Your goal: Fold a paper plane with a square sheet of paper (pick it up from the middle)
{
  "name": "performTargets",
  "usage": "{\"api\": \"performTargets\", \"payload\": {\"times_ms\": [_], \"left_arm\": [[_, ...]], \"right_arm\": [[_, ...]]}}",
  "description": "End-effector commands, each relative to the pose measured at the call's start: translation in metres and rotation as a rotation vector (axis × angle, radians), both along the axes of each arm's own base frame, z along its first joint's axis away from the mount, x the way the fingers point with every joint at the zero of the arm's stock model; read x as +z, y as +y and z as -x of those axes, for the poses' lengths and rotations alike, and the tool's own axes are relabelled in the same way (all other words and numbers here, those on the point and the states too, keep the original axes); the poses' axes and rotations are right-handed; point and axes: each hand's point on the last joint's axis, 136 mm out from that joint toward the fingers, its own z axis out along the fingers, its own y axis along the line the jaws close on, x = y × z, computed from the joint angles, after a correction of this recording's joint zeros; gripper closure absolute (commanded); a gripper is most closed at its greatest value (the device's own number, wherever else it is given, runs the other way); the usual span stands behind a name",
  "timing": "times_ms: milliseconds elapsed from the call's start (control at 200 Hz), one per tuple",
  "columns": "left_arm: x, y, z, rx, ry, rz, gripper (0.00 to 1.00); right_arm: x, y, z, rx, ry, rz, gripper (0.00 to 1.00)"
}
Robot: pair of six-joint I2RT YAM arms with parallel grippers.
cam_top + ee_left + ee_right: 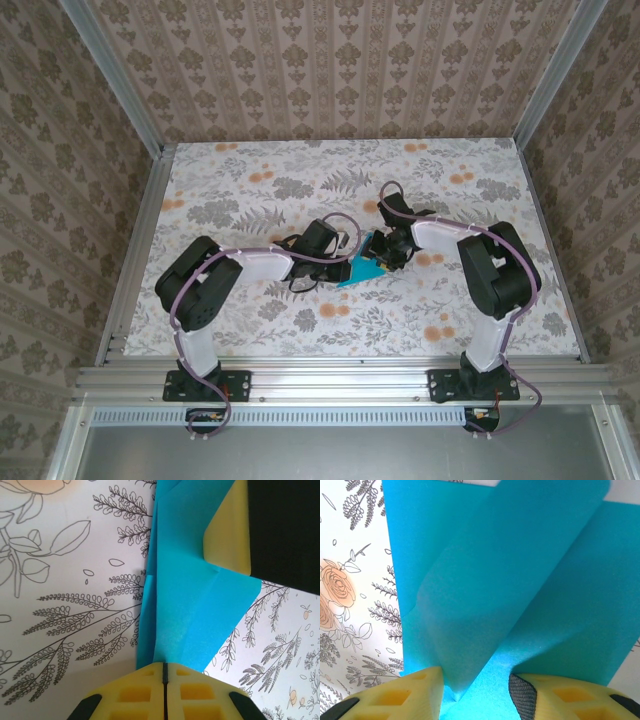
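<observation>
The teal-blue sheet of paper (357,273) lies part folded on the table's middle, between both arms. In the left wrist view the paper (195,605) runs as a long layered strip away from my left gripper (164,672), whose yellow pads are pressed together on its near edge. A yellow finger (227,535) of the other gripper rests on the paper's far end. My left gripper (343,262) sits at the sheet's left side, my right gripper (388,254) at its upper right. In the right wrist view my right gripper (475,692) stands open over the paper (520,570), a raised folded flap between its fingers.
The floral tablecloth (250,190) covers the table. Aluminium frame rails (330,378) run along the near edge, and patterned walls (330,70) close in the back and sides. Bare cloth lies all around the paper.
</observation>
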Motion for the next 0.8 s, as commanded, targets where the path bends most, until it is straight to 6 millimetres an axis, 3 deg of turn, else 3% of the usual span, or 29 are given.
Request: {"api": "performTargets", "payload": {"times_ms": [0,290,500,795], "left_arm": [[0.008,-0.002,-0.002,-0.013,-0.021,-0.007,0.91],[0.039,-0.003,-0.014,0.047,-0.060,0.096,0.88],[0.042,-0.004,-0.017,0.053,-0.059,0.115,0.88],[0.042,-0.025,-0.015,0.017,-0.005,0.211,0.87]], "right_arm": [[-0.085,-0.065,0.060,-0.047,0.259,0.303,0.52],[-0.089,-0.069,0.062,-0.050,0.285,0.337,0.52],[-0.087,-0.071,0.060,-0.046,0.275,0.350,0.54],[-0.090,-0.075,0.064,-0.045,0.306,0.372,0.51]]}}
